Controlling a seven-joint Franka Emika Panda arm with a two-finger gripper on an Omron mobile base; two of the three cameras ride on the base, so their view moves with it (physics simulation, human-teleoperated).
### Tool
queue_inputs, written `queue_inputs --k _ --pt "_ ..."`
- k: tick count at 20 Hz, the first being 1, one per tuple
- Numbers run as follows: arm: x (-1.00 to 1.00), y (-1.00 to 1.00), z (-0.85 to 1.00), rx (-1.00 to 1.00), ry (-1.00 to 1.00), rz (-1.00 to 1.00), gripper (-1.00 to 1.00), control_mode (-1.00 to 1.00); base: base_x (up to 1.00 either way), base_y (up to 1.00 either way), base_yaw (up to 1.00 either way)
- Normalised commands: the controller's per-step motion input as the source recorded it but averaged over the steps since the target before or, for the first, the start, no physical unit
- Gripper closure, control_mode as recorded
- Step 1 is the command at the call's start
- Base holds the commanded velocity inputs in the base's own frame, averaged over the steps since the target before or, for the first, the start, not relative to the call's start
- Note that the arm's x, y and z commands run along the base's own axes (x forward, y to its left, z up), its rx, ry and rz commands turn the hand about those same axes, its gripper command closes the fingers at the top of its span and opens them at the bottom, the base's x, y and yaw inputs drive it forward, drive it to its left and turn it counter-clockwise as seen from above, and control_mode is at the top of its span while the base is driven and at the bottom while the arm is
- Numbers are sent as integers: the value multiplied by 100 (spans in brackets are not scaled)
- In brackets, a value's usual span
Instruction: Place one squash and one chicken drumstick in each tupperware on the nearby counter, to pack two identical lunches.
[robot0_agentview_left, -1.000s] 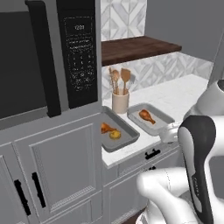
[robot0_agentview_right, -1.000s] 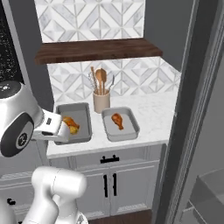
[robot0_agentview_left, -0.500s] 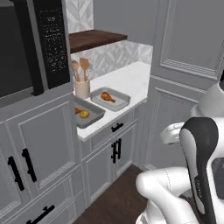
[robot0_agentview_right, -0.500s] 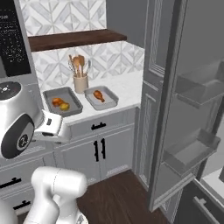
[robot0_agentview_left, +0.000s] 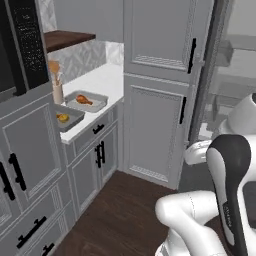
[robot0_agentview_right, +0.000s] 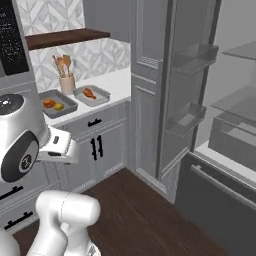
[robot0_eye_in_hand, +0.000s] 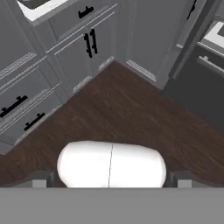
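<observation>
Two grey tupperware trays sit side by side on the white counter (robot0_agentview_left: 102, 80) (robot0_agentview_right: 117, 82). The right tupperware (robot0_agentview_left: 96, 106) (robot0_agentview_right: 100, 92) holds one chicken drumstick (robot0_agentview_left: 84, 100) (robot0_agentview_right: 89, 92). In the left tupperware (robot0_agentview_left: 74, 115) (robot0_agentview_right: 65, 100) lie an orange-brown drumstick (robot0_agentview_right: 49, 103) and a small yellow squash (robot0_agentview_right: 59, 106), which show as one orange-yellow patch (robot0_agentview_left: 62, 118) in the left base view. My gripper (robot0_eye_in_hand: 111, 181) hangs over the dark wood floor, well away from the counter, open with nothing between its fingertips (robot0_eye_in_hand: 41, 180).
A jar of wooden utensils (robot0_agentview_right: 66, 80) stands behind the trays under a dark wooden shelf (robot0_agentview_right: 65, 37). A tall grey cabinet (robot0_agentview_left: 160, 100) stands right of the counter. The fridge door (robot0_agentview_right: 192, 90) hangs open with shelves at the right. Dark wood floor (robot0_eye_in_hand: 131, 113) lies below.
The whole picture has shifted: the base has pulled back and turned right, so the counter and trays now sit farther off to the left. The food in the trays has not moved.
</observation>
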Motion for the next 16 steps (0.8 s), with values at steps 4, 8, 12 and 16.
queue_inputs --k 4,8,12,16 --pt "0 0 0 0 0 0 -100 100 -12 0 -76" --pt "0 0 0 0 0 0 -100 100 9 -4 -91" --pt "0 0 0 0 0 0 -100 100 22 -15 -85" --pt "0 0 0 0 0 0 -100 100 69 0 -64"
